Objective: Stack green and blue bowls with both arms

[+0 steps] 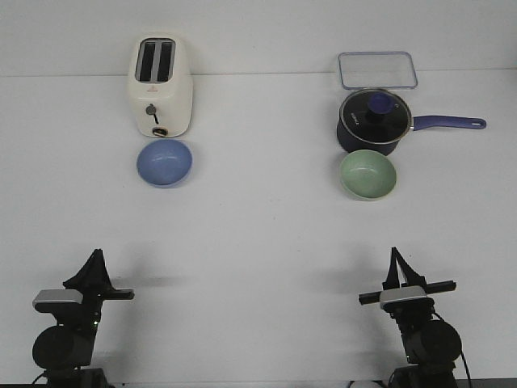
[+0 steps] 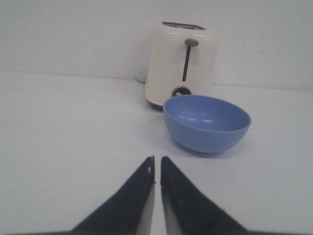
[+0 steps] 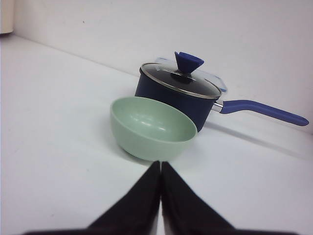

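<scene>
The periwinkle blue bowl (image 1: 165, 162) sits upright on the white table just in front of the toaster, at the left; it also shows in the left wrist view (image 2: 207, 122). The pale green bowl (image 1: 367, 175) sits upright in front of the navy saucepan, at the right; it also shows in the right wrist view (image 3: 152, 127). My left gripper (image 1: 98, 255) is shut and empty near the front edge, well short of the blue bowl; its tips (image 2: 156, 159) nearly touch. My right gripper (image 1: 395, 252) is shut and empty near the front edge, well short of the green bowl; it shows in the right wrist view (image 3: 160, 164).
A cream toaster (image 1: 160, 86) stands at the back left, right behind the blue bowl. A navy saucepan (image 1: 374, 121) with glass lid and long handle pointing right stands behind the green bowl. A clear lidded container (image 1: 377, 69) lies behind the saucepan.
</scene>
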Motion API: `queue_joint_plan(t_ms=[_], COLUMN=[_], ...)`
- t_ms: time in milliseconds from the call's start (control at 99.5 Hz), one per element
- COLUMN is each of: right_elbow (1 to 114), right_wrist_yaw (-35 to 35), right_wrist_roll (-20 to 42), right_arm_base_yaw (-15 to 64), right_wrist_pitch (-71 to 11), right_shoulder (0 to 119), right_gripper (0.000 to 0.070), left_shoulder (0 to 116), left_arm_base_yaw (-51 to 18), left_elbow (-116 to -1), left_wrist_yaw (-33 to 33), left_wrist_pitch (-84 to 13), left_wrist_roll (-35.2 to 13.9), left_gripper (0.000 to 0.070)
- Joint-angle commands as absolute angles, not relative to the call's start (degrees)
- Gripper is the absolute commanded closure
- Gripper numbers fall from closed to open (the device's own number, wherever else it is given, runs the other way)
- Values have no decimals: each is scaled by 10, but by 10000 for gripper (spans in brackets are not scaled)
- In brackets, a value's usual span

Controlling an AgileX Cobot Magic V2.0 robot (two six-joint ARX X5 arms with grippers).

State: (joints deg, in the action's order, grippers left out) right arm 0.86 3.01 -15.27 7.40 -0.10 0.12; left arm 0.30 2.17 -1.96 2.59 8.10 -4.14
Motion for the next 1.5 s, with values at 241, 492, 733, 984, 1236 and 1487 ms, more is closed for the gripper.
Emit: queue_joint_plan(t_ms=[241, 492, 733, 984, 1236, 1487], right_elbow=[8, 8, 8, 8, 77, 222], right_wrist_yaw=[30, 30, 27, 36, 90, 86], right_wrist_roll=[-159, -160, -146, 67, 187, 185], right_arm_base_yaw=[74, 74, 75, 75, 74, 66], right_wrist_pitch=[7, 7, 8, 11, -69, -132], right_shoulder=[1, 1, 1, 1, 35, 230], right_gripper=[700, 700, 700, 700, 700, 700], left_shoulder=[2, 2, 2, 2, 2, 2], left_arm_base_yaw=[22, 22, 22, 22, 22, 22], left_elbow=[-8, -8, -8, -8, -8, -8], left_wrist_yaw=[28, 28, 28, 28, 28, 28], left_wrist_pitch=[87, 87, 87, 87, 87, 86], left_wrist_roll=[-43, -43, -44, -43, -43, -43], left_gripper=[685, 685, 685, 685, 685, 685])
